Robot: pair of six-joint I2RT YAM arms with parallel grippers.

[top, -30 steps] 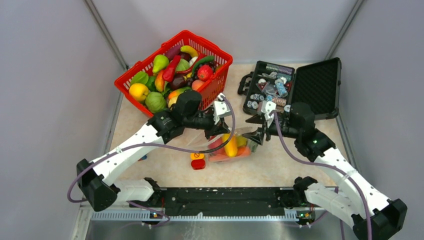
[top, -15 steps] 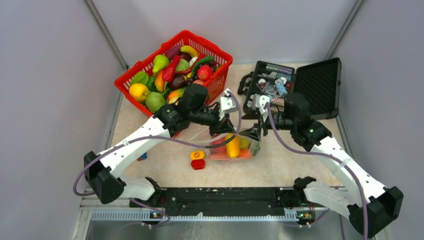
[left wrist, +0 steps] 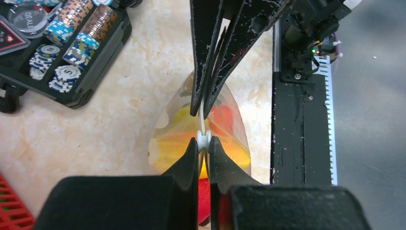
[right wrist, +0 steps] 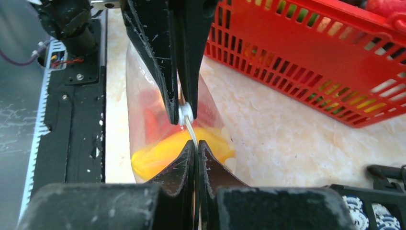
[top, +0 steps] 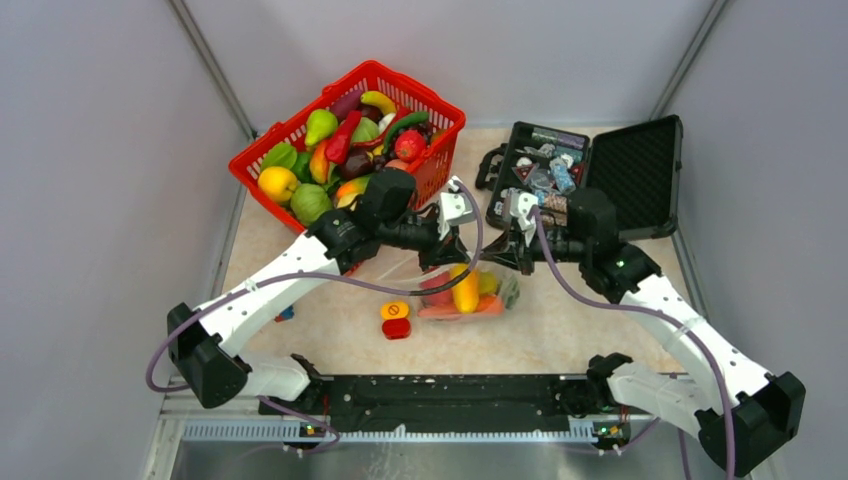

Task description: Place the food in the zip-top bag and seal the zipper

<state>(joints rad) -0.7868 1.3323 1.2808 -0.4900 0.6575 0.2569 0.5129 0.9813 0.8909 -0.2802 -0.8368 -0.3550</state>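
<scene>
The clear zip-top bag hangs in the middle of the table with yellow, red and orange food inside. My left gripper is shut on the white slider of the zipper, partway along it. My right gripper faces it, shut on the thin zipper strip a short way along. In the left wrist view my left gripper pinches the white piece, and the right gripper is just beyond. The right wrist view shows my right gripper nearly tip to tip with the left gripper.
A red basket full of more toy food stands at the back left, close behind the left arm. An open black case of poker chips sits at the back right. An orange-and-red block lies left of the bag. A black rail runs along the near edge.
My left arm has shifted right with the zipper's slider. My right gripper, open half a second ago, has closed on the zipper strip.
</scene>
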